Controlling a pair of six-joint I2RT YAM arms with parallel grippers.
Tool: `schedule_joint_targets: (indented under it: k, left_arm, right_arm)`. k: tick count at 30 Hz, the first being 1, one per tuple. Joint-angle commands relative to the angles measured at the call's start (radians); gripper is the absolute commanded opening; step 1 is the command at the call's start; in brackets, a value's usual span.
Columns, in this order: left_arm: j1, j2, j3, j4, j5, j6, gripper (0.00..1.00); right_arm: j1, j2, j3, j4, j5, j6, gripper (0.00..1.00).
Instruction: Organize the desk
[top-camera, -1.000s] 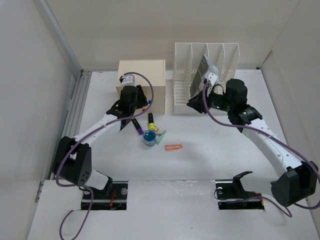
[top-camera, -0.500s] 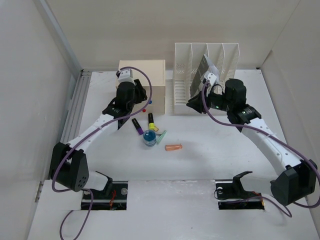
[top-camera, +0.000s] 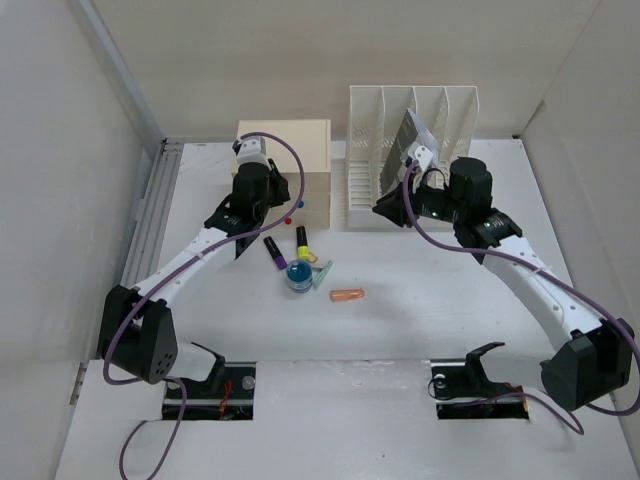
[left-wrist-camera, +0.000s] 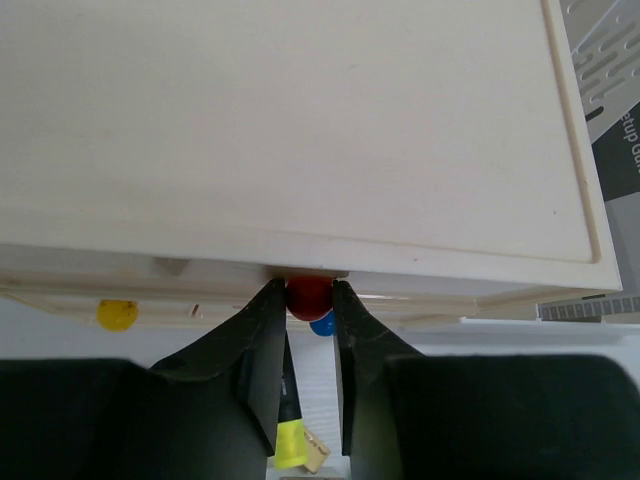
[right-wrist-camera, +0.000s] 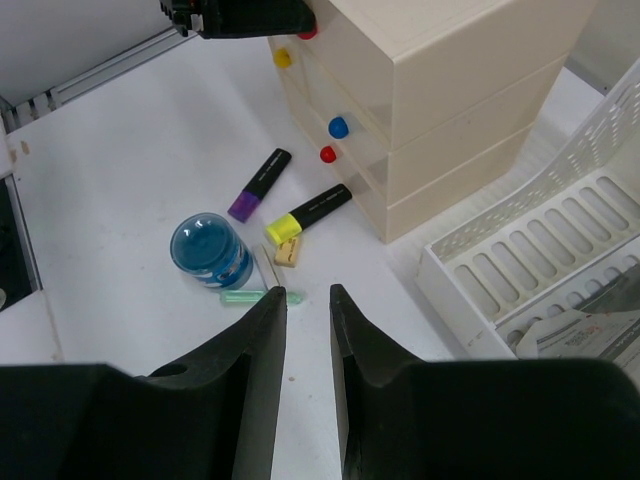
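The white desk bears a cream drawer box at the back. My left gripper is at the box's front, shut on the red knob of its top drawer. A yellow knob and a blue knob show beside it. My right gripper hovers in front of the white file rack, above the desk, jaws a narrow gap apart and empty. A purple highlighter, yellow highlighter, blue jar, green stick and orange piece lie mid-desk.
The file rack holds a dark sheet leaning in a slot. A small tan eraser lies by the yellow highlighter. Walls enclose the desk on the left, back and right. A metal rail runs along the left edge.
My left arm has risen a little at the drawer box front, its gripper now at the red knob. My right arm has barely moved.
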Motion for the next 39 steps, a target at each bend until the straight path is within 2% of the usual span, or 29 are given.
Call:
schedule_joint_targets:
  k: [1, 5, 18, 26, 37, 38, 39]
  left_arm:
    - [0.008, 0.0, 0.027, 0.039, -0.019, 0.009, 0.11]
    - [-0.013, -0.038, -0.035, 0.059, -0.019, -0.011, 0.06]
    - [-0.078, -0.181, -0.237, 0.079, -0.028, -0.077, 0.06]
    - [-0.159, -0.3, -0.309, 0.041, -0.051, -0.114, 0.06]
    - [-0.177, -0.354, -0.332, -0.006, -0.063, -0.142, 0.06]
    - [-0.177, -0.365, -0.332, -0.006, -0.063, -0.142, 0.11]
    - [-0.177, -0.365, -0.332, -0.006, -0.072, -0.142, 0.25]
  right_arm:
    - [-0.006, -0.004, 0.027, 0.037, -0.021, 0.005, 0.3]
    - [-0.006, -0.004, 0.027, 0.037, -0.021, 0.005, 0.3]
    - [-0.006, -0.004, 0.027, 0.037, -0.03, 0.005, 0.3]
    - [-0.006, -0.004, 0.027, 0.037, -0.042, 0.005, 0.3]
    - [-0.006, 0.005, 0.018, 0.037, -0.051, -0.004, 0.3]
    - [-0.006, 0.015, 0.018, 0.037, -0.06, -0.004, 0.32]
    - [-0.006, 0.015, 0.018, 0.037, -0.061, -0.004, 0.37]
